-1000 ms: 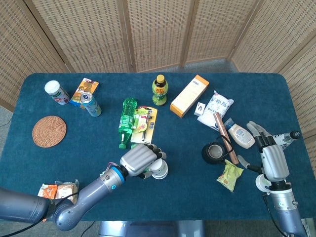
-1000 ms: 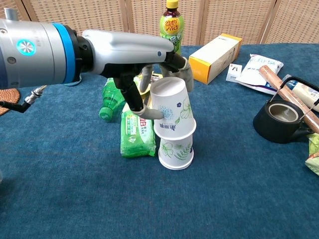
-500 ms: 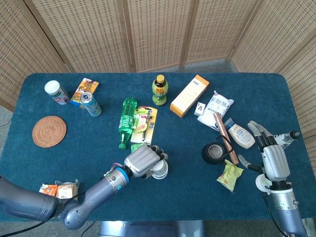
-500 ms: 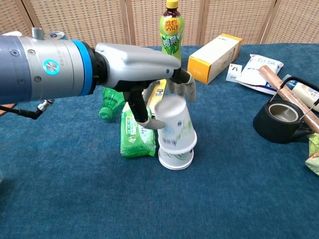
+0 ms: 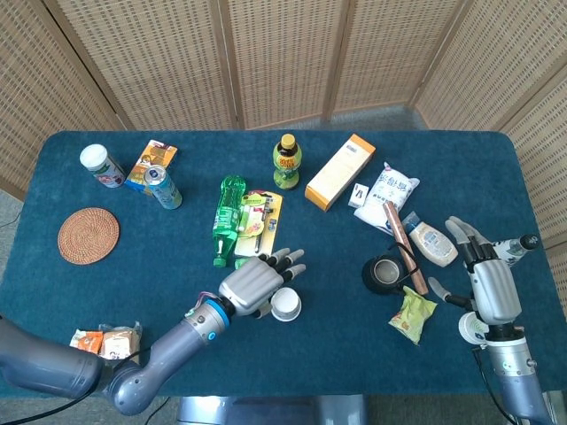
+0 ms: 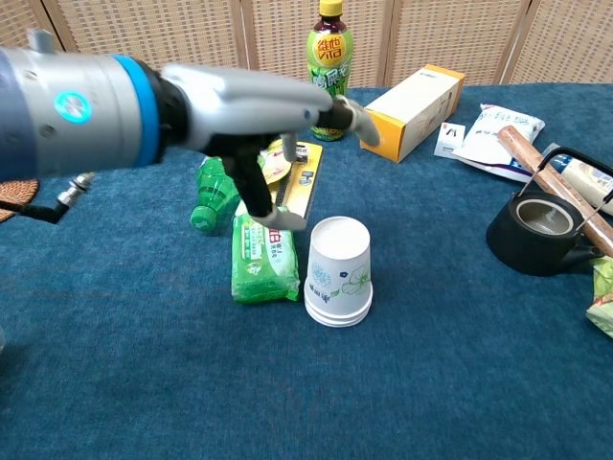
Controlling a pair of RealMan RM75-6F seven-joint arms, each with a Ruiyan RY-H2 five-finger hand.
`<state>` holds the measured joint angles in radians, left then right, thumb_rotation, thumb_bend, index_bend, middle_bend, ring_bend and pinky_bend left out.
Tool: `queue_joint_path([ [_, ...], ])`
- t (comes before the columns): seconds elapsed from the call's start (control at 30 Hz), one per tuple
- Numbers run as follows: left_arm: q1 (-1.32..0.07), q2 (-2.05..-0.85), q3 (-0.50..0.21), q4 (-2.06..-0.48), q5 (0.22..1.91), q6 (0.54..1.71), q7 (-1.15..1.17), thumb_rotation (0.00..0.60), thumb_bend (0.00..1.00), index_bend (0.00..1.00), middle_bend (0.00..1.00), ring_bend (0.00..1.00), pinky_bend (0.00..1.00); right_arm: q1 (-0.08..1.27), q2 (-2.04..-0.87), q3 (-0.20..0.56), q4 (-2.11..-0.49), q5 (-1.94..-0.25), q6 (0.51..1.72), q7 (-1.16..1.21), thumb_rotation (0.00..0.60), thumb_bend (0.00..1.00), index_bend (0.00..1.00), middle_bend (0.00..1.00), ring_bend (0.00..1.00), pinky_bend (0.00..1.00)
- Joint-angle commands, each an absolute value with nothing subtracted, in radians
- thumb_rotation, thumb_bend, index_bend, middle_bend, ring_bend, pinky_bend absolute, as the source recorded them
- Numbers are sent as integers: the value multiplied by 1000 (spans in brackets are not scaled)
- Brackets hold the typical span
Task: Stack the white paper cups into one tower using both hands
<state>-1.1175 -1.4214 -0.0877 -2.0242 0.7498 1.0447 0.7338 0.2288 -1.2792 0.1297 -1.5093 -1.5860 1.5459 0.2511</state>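
**Cup released onto the stack**

My left hand (image 6: 263, 105) has let go: fingers spread, lifted just left of the white paper cups (image 6: 338, 271), which now sit nested upside down, fully seated, near the green wipes packet (image 6: 263, 257). My right hand (image 5: 489, 282) lies splayed and empty, far right. The label on the green drink bottle (image 6: 328, 46) is too small to read.

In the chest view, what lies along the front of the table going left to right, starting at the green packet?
Green packet → stacked paper cups → black teapot → green snack bag at the right edge.
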Motion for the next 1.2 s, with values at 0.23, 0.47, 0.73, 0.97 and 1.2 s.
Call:
queue_joint_path([
  [0.23, -907, -1198, 33, -2110, 1023, 1170, 550, 600, 362, 70, 0, 0, 211, 229, -1279, 127, -1518, -1596, 1550, 240, 600, 276, 64, 100, 112, 207],
  [0.47, -724, -1058, 147, -2056, 1226, 1262, 372, 600, 362, 56, 0, 0, 50, 232, -1287, 118, -1526, -1608, 1544, 208, 600, 275, 64, 100, 112, 208],
  [0.73, -497, -974, 234, -1972, 1429, 1463, 232, 600, 362, 28, 0, 0, 1, 233, -1291, 125, -1523, -1601, 1545, 177, 600, 277, 65, 99, 111, 207],
  [0.97, -322, -1002, 251, -1871, 1487, 1610, 206, 600, 362, 0, 0, 0, 0, 223, -1280, 146, -1536, -1562, 1552, 106, 600, 273, 64, 92, 112, 207],
  [1.2, -213, -1074, 215, -1755, 1511, 1684, 116, 600, 361, 0, 0, 0, 0, 211, -1272, 160, -1580, -1481, 1528, -80, 600, 270, 48, 58, 66, 163],
])
